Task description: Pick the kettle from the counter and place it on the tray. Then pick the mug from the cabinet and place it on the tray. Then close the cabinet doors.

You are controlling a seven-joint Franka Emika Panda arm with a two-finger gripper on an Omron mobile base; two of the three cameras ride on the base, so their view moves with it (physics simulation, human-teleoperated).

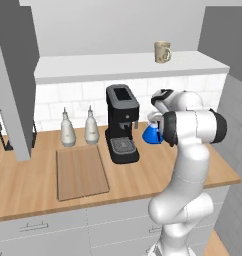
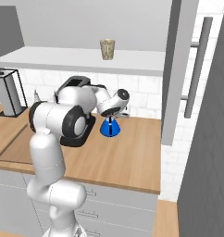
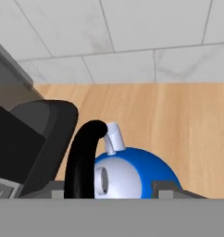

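The bright-blue kettle (image 3: 140, 170) stands on the wood counter (image 1: 143, 172) just right of the coffee machine; its black arched handle (image 3: 84, 155) rises at the left of the hand view. My gripper (image 3: 109, 192) hangs right above the kettle (image 2: 109, 128), open, with one fingertip on each side of its top. In the left base view the arm partly covers the kettle (image 1: 151, 135). The pale tray (image 1: 81, 172) lies flat left of the machine. On the white shelf of the open cabinet (image 1: 118, 65) stands the cream mug (image 1: 162, 51), also seen as the mug (image 2: 107, 49).
A black coffee machine (image 1: 122, 122) stands close to the kettle's left. Two white-grey bottles (image 1: 68, 130) (image 1: 91, 128) sit behind the tray. Open grey cabinet doors hang at the left (image 1: 13, 85) and right (image 2: 177, 69), the right with a silver bar handle (image 2: 197, 65).
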